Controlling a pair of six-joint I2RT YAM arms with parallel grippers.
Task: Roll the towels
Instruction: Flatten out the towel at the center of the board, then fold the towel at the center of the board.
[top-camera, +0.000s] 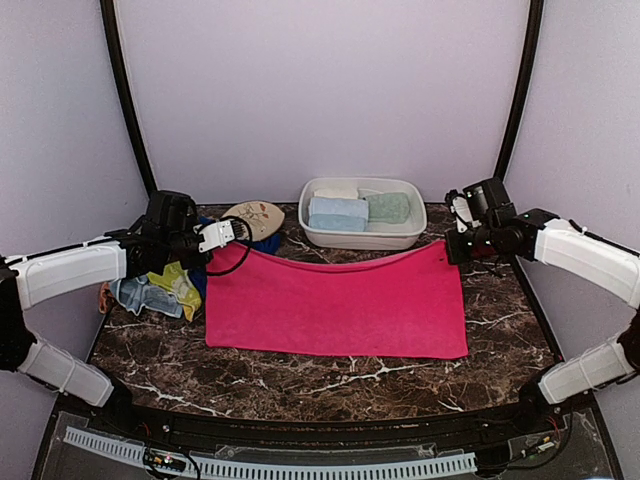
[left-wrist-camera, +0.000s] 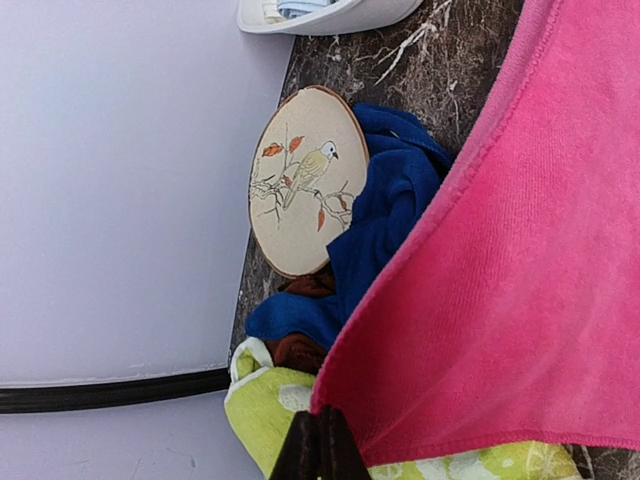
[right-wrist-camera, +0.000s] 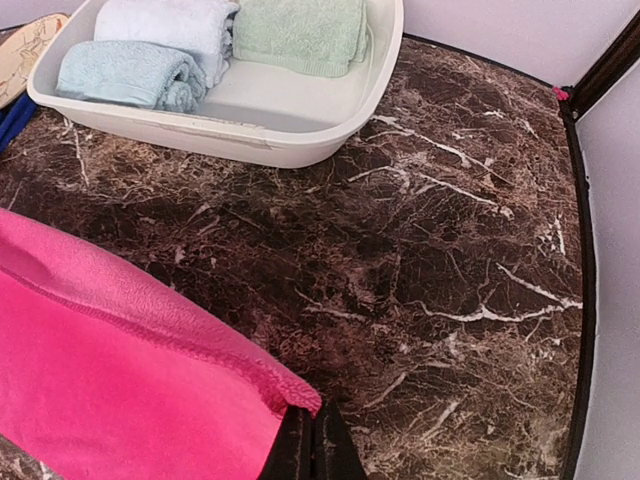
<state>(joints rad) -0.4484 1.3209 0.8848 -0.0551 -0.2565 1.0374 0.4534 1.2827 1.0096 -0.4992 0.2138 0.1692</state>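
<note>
A hot pink towel (top-camera: 340, 305) lies spread across the marble table, its far edge lifted and stretched between my two grippers. My left gripper (top-camera: 212, 258) is shut on its far left corner (left-wrist-camera: 335, 400). My right gripper (top-camera: 452, 250) is shut on its far right corner (right-wrist-camera: 295, 395). A heap of towels sits at the left: yellow-green (top-camera: 178, 285), royal blue (left-wrist-camera: 385, 215), brown (left-wrist-camera: 295, 350) and pale blue (top-camera: 135, 295). Rolled pale blue (top-camera: 337, 213) and mint (top-camera: 388, 207) towels lie in the white basin (top-camera: 318, 235).
An oval beige disc with a bird picture (top-camera: 254, 217) lies behind the left gripper, also in the left wrist view (left-wrist-camera: 305, 180). The basin stands at the back centre. Bare marble (right-wrist-camera: 470, 270) lies right of the basin. Booth walls and black posts enclose the table.
</note>
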